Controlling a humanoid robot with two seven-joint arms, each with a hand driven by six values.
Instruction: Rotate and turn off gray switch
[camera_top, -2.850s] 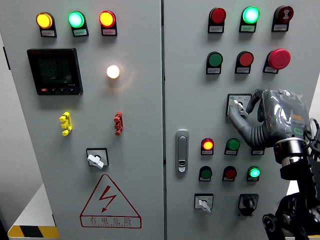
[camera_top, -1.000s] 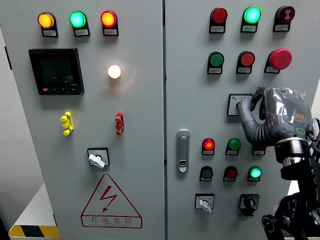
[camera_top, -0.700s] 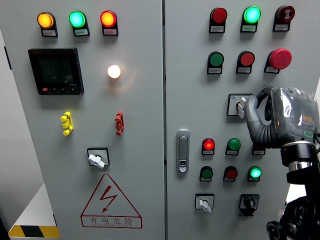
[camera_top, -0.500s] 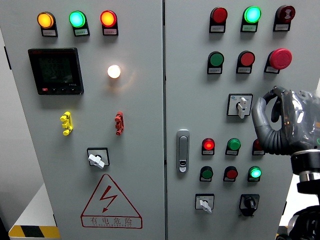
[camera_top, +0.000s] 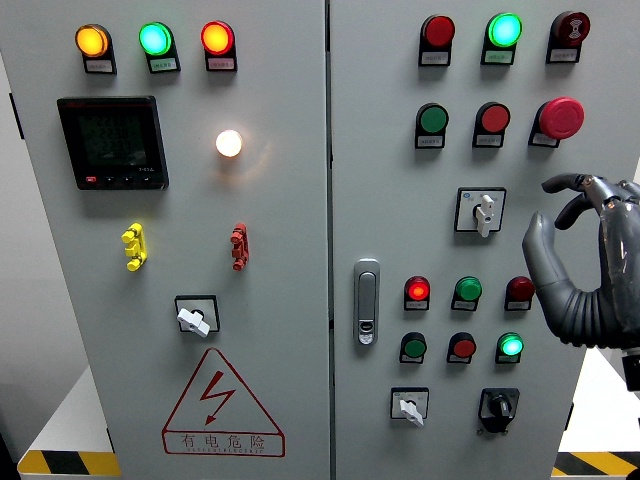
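Facing panel: a grey metal electrical cabinet (camera_top: 280, 330) with two doors fills the view; a chrome door latch (camera_top: 366, 301) sits on the right door near the seam.
Floor edge: yellow-and-black hazard tape (camera_top: 58, 462) shows at the lower left.
Left door: a black digital meter (camera_top: 112, 142), a lit white lamp (camera_top: 228, 143) and a red triangular shock-warning label (camera_top: 222, 403).
Task item: the gray rotary switch on its square black plate (camera_top: 481, 211) is on the right door, below the red mushroom push-button (camera_top: 558, 118); its pale handle points straight up.
Right hand (camera_top: 585, 262): gray robot hand at the right edge, fingers spread and loosely bent, holding nothing, clear of the panel and well right of the switch.
Change: earlier the fingers gripped the switch; they have since released and withdrawn rightward. The handle, tilted 2.9 s ago, now stands vertical.
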